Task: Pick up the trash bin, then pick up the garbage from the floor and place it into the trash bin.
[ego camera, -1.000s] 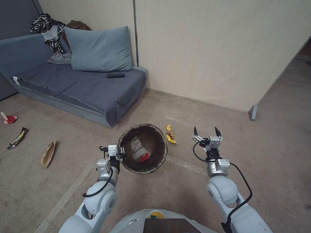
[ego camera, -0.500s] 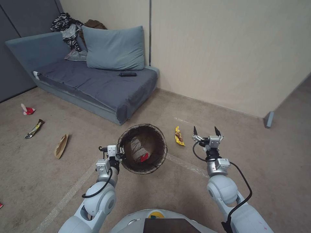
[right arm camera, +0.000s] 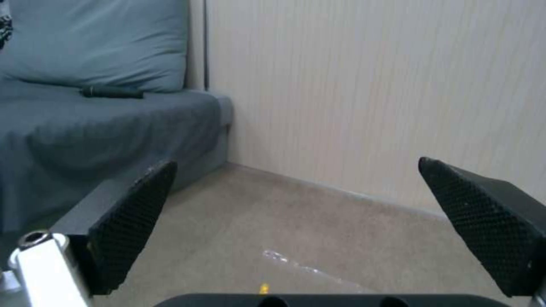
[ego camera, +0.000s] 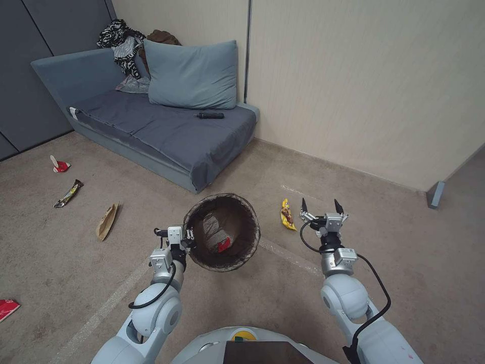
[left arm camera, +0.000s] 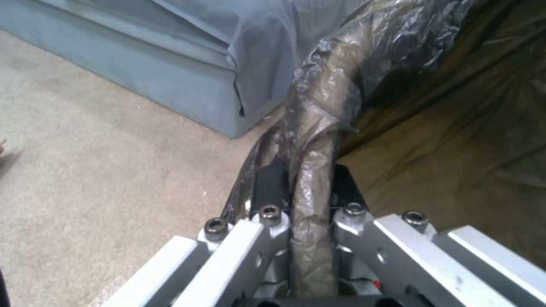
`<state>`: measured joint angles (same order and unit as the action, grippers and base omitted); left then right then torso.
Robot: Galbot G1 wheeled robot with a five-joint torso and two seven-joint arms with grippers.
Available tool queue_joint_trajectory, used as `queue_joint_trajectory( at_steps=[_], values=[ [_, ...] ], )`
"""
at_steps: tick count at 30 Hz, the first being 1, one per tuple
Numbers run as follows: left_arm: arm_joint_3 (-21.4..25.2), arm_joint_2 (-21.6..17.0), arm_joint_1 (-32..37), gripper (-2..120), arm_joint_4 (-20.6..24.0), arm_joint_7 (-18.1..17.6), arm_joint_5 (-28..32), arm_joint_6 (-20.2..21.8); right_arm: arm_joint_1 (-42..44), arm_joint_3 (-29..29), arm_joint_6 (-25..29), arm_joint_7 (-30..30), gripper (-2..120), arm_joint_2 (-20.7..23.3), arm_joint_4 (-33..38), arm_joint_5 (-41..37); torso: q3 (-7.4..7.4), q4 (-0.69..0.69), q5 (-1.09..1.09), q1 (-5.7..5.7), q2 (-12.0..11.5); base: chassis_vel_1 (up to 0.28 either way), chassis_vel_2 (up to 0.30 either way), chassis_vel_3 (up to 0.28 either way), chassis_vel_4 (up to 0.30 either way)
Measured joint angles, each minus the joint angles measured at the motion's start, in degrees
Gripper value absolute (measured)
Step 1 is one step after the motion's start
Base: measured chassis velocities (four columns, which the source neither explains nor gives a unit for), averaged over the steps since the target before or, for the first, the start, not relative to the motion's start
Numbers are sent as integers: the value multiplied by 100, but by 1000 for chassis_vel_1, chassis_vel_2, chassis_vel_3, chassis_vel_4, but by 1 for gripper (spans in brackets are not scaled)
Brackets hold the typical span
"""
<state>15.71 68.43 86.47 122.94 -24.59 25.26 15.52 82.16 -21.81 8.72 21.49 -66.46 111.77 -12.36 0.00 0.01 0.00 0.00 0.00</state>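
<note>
Beige short-pile carpet (ego camera: pixel 414 263). Yellow snack wrapper (ego camera: pixel 287 214), lengthwise beside the bag-lined dark bin (ego camera: pixel 222 231), just left of the spread, empty right gripper (ego camera: pixel 323 206); left gripper (ego camera: pixel 188 236) clamped the bin's rim.

Bag-lined trash bin (ego camera: pixel 222 232) aloft, upright

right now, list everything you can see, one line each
trash bin: 1, dark-lined, held off the floor at its rim
scraps in bin: grey and red pieces at the bottom
yellow wrapper: 1, floor, between bin and right gripper
brown paper bag: 1, floor, left
dark snack wrapper: 1, floor, far left
red-white scrap: 1, near sofa
red piece: 1, left edge
sofa: 1, blue-grey, by wall
pillow: 1, blue
clothes: heap, sofa corner
black remote-like item: 1, on sofa
left gripper: shut on bin rim
right gripper: open, above floor
</note>
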Motion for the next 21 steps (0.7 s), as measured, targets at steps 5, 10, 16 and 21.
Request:
queue_joint_trajectory(
  at_steps=[5,10,16,21],
  values=[
    [-25,22,-12,2,-7,11,-6,-10,9,-1,18,8,100,-23,-20,-37,0,-2,0,0,0,0,0,0,0],
    [-19,38,-11,2,-7,16,-5,-18,-15,0,15,-5,100,-31,-63,-8,0,-1,0,0,0,0,0,0,0],
    [-13,51,-3,2,-8,25,-5,-24,-31,7,10,-13,100,-41,-100,17,0,-1,0,0,0,-5,9,2,-3],
    [-4,51,-2,2,-7,27,-3,-26,-45,14,-11,-8,100,-41,-123,32,0,-1,0,0,0,-5,10,2,-4]
  ],
)
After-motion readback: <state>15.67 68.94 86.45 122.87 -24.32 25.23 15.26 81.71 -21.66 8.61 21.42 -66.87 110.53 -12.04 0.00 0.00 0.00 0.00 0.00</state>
